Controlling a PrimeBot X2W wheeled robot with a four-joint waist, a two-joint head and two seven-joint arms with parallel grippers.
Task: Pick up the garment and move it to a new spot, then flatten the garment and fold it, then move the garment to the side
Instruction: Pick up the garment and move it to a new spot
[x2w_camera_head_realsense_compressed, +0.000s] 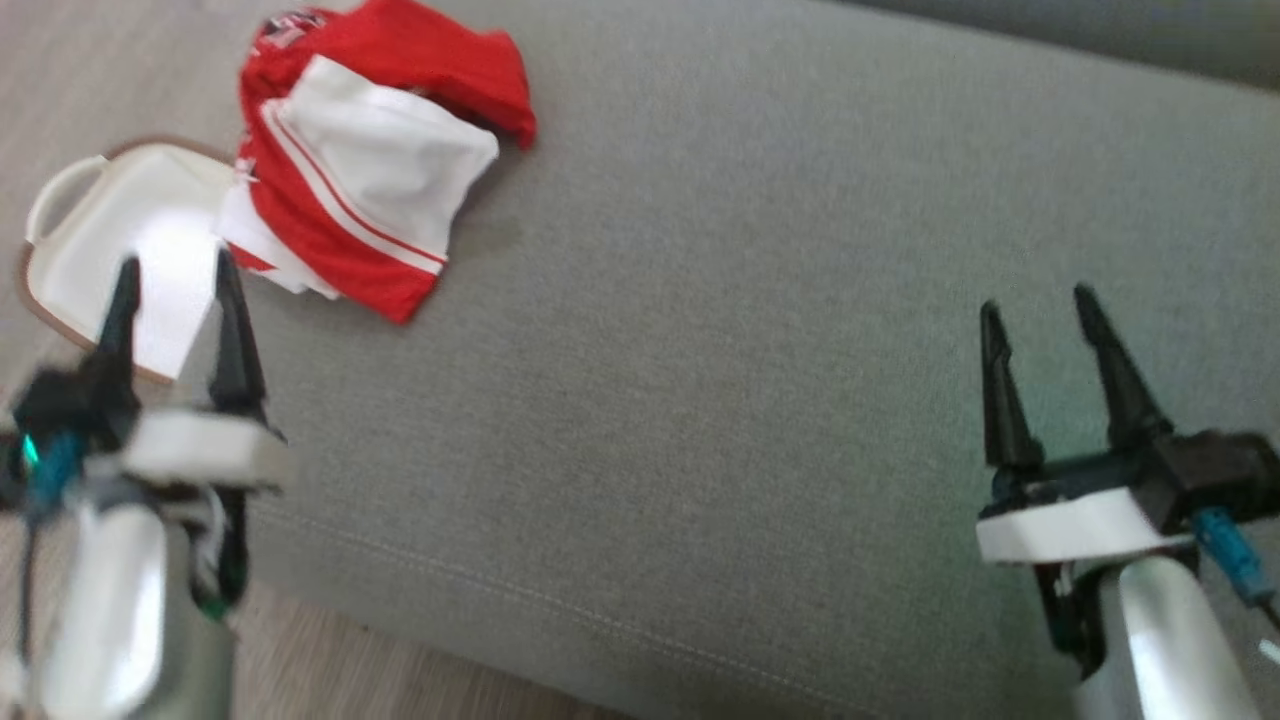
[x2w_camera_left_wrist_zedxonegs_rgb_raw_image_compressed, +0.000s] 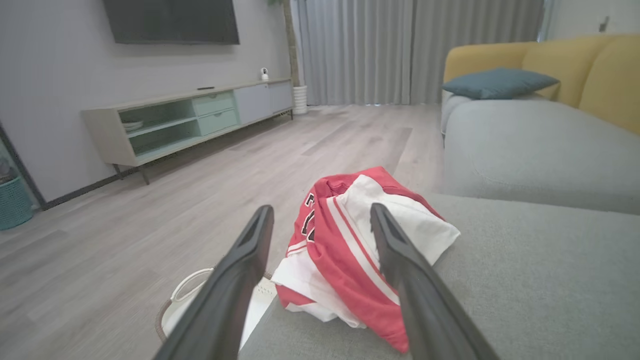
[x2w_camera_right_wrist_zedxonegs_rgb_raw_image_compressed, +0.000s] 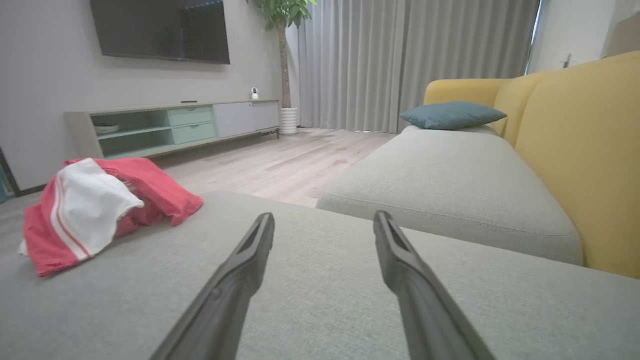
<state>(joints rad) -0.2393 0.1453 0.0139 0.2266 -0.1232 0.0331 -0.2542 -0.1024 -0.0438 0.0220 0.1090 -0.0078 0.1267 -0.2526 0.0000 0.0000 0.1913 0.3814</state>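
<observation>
The garment (x2w_camera_head_realsense_compressed: 360, 160) is a red and white jersey, bunched in a heap at the far left corner of the grey sofa cushion (x2w_camera_head_realsense_compressed: 750, 350), part of it hanging over the left edge. In the left wrist view the garment (x2w_camera_left_wrist_zedxonegs_rgb_raw_image_compressed: 350, 250) lies just ahead of the fingers. My left gripper (x2w_camera_head_realsense_compressed: 175, 275) hovers open near the cushion's left edge, short of the heap, nothing between its fingers. My right gripper (x2w_camera_head_realsense_compressed: 1035, 310) stands open over the cushion's right side, far from the garment (x2w_camera_right_wrist_zedxonegs_rgb_raw_image_compressed: 95, 210).
A white basket (x2w_camera_head_realsense_compressed: 110, 240) with a handle sits on the wooden floor beside the cushion's left edge, under the hanging cloth. A second grey seat (x2w_camera_right_wrist_zedxonegs_rgb_raw_image_compressed: 450, 185) with yellow backrest (x2w_camera_right_wrist_zedxonegs_rgb_raw_image_compressed: 575, 150) and teal pillow (x2w_camera_right_wrist_zedxonegs_rgb_raw_image_compressed: 450, 115) lies beyond. A TV cabinet (x2w_camera_left_wrist_zedxonegs_rgb_raw_image_compressed: 190, 120) stands along the wall.
</observation>
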